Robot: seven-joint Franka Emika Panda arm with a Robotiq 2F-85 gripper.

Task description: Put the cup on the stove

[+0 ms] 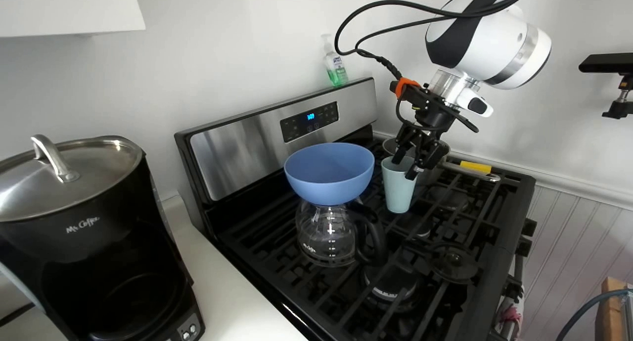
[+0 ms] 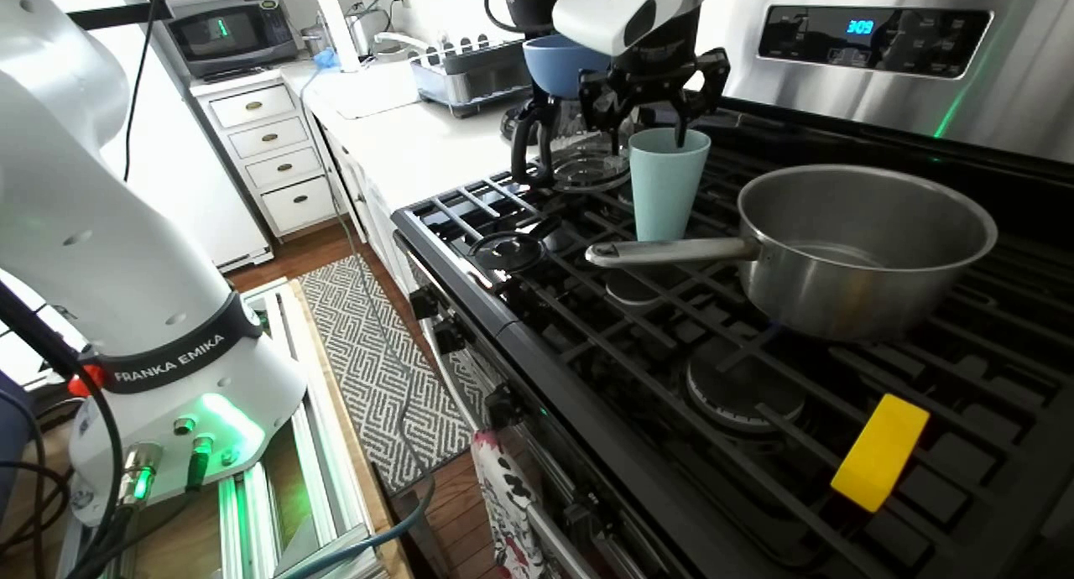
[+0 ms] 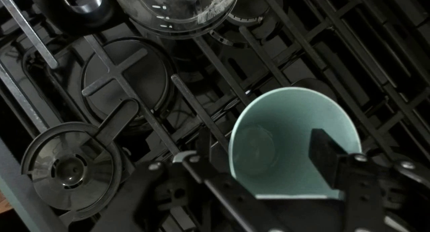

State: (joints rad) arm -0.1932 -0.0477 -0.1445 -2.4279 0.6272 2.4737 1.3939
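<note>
Straddling the wall of the cup point(image 1: 398, 192), our gripper point(image 1: 405, 166) has its fingers well spread, one finger point(image 3: 324, 154) inside the mouth and its partner outside, apart from the rim in the wrist view, so we judge that it pinches nothing. The cup appears to stand upright on the stove point(image 2: 564, 386), about midway between the worktop's front and back edges, though the handle point(image 2: 671, 253) of the steel pot point(image 2: 839, 302) hides its foot in an exterior view. The likeliest trouble, to our eye, starts with that inner finger: if we raise the tool while drifting sideways, it could hook the wall and drag the cup along. The foot is narrower than the mouth and the grates leave gaps, so a slight pull may tip it. Toppling toward the counter-side edge, it could strike the glass carafe point(image 1: 321, 244) and unseat the blue bowl point(image 1: 331, 188) perched on top, a stack we think top-heavy. Pushed toward the wall-side edge, it could meet the pot, whose gap from the cup we cannot gauge. Should we mean to grip instead, an off-centre squeeze could shove the cup before both fingers bear on it.
</note>
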